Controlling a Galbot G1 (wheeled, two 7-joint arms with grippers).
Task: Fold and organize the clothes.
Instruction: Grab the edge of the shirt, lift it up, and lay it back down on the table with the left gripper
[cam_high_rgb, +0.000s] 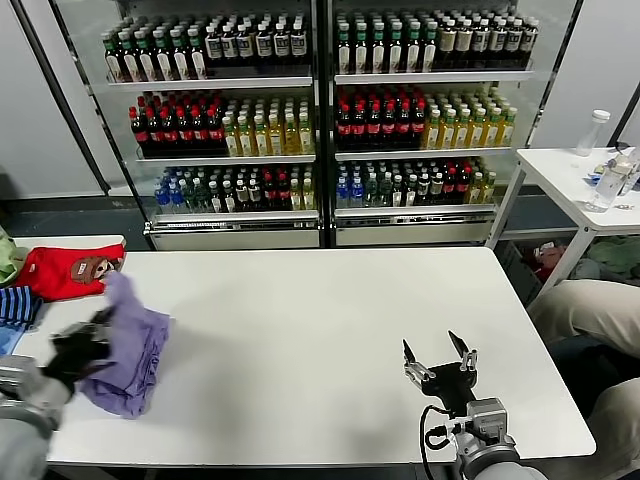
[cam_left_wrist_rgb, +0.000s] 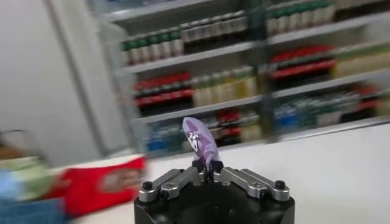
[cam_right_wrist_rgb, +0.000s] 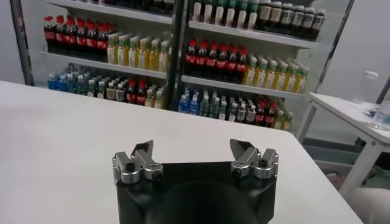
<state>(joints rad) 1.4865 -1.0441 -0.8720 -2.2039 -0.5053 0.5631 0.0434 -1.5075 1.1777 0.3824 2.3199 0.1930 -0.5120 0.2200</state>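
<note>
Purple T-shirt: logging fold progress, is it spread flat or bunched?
Bunched: the purple T-shirt lies mostly on the table, one part lifted by the shut left pincer.

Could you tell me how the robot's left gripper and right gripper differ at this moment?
The left gripper is shut on the lavender T-shirt, lifting part of it off the table near its left edge; the right gripper is open and holds nothing. The left one works beside the red garment; the right one hovers over bare table near the front right. Both look alike in build.

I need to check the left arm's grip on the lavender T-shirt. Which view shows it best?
The left wrist view: the left pincer is shut on a fold of the T-shirt. The head view shows the bunched shirt; the right wrist view misses it.
</note>
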